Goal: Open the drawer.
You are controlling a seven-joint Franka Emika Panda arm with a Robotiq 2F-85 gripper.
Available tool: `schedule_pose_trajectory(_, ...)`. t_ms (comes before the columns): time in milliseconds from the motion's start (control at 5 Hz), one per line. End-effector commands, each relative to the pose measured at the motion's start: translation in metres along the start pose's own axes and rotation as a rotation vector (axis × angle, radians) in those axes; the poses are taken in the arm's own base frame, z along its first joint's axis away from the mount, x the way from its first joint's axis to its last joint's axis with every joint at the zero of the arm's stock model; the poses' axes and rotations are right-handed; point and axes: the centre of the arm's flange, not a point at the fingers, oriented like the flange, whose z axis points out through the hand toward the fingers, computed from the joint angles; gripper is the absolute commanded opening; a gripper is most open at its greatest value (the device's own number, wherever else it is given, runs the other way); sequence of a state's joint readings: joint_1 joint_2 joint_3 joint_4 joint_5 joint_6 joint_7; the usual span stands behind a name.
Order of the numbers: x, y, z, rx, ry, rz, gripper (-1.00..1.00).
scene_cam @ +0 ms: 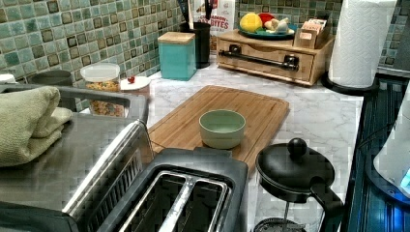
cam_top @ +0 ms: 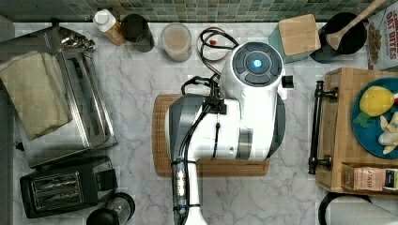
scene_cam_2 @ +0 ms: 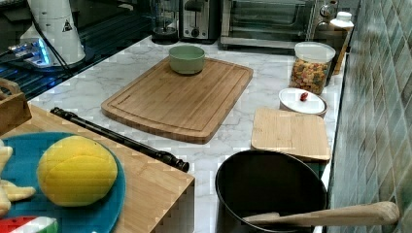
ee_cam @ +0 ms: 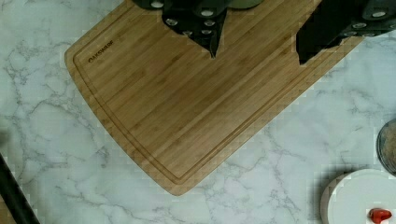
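The drawer (scene_cam: pixel 263 68) is the wide bamboo front of a wooden box (cam_top: pixel 340 140) at the top view's right. It sits flush with the box. Its long black bar handle (cam_top: pixel 315 126) faces the cutting board and runs along the box edge in the right view (scene_cam_2: pixel 119 138). In the wrist view, my gripper (ee_cam: pixel 257 59) hangs open above the cutting board (ee_cam: pixel 187 102), with nothing between its black fingers (ee_cam: pixel 210 32). A stretch of marble separates it from the handle (ee_cam: pixel 11 196) at the picture's corner. The white arm (cam_top: pixel 234 117) covers most of the board in the top view.
A green bowl (scene_cam: pixel 222 128) stands on the board. A blue plate (cam_top: pixel 371 136) of toy food tops the box. Behind are a teal canister (scene_cam: pixel 177 55), a white lid (scene_cam_2: pixel 302 101), a cereal jar (scene_cam_2: pixel 311 67) and a black utensil pot (scene_cam_2: pixel 269 187). A paper towel roll (scene_cam: pixel 360 41) stands beside the box.
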State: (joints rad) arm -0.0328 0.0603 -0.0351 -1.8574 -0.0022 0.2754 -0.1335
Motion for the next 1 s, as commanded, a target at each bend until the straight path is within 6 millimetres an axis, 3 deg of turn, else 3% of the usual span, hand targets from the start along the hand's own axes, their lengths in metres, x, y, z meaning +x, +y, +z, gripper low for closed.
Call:
schedule_pose_trajectory(200,0.001,0.001,0.000,0.000,0.000,0.001,1.00)
schedule_pose_trajectory(400,0.028,0.037,0.014,-0.024,-0.007,-0.104,1.00)
schedule_pose_trajectory(600,0.062,0.088,0.041,0.015,0.017,-0.261,1.00)
schedule_pose_trajectory(800,0.093,0.118,0.050,-0.017,0.036,-0.326,1.00)
schedule_pose_trajectory(1000,0.112,0.140,0.063,-0.104,0.053,-0.349,1.00)
